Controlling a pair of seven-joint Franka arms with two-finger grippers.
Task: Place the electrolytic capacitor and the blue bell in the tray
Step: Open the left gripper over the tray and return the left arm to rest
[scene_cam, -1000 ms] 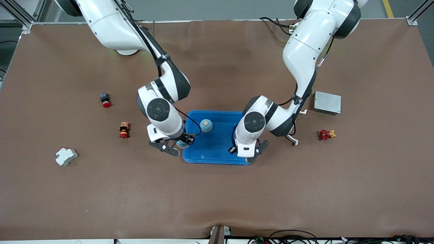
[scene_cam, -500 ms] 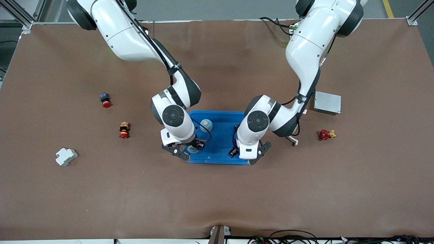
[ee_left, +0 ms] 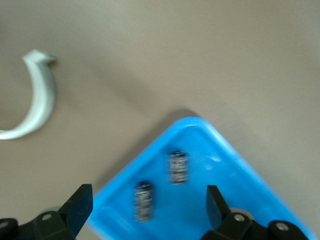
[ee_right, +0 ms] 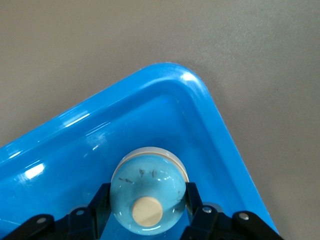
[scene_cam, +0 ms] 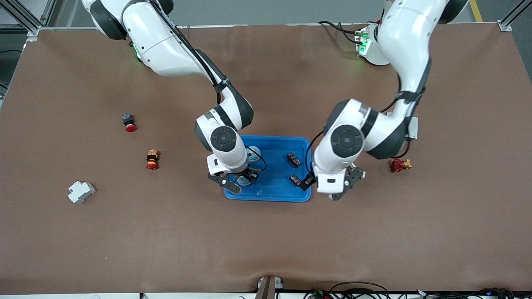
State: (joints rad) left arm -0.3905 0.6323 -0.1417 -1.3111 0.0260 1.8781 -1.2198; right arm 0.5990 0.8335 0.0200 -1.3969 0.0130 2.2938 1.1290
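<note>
Right wrist view shows your right gripper clamped on a blue bell, fingers pressed against its round sides, over a corner of the tray. Lower it until the base sits on the tray floor before you let go; judged from this angle it is near the rim, so nudge inward first or it may tip against the wall. A second bell already stands in the tray, partly hidden by the right arm, so keep the two apart.

Your left gripper stands wide open and empty above the tray's edge at the left arm's end. Two capacitors lie on the tray floor beneath it, close together, one farther from the front camera than the other. That arm's share looks finished; lift it straight up so the fingers do not brush them.

The brown table mat is flat, straight at the front edge. Well apart from the tray lie a red-capped button, a second red-and-orange button, a white block, a red valve, and a white curved clip near the tray. Aluminium frame posts stand at the corners.
</note>
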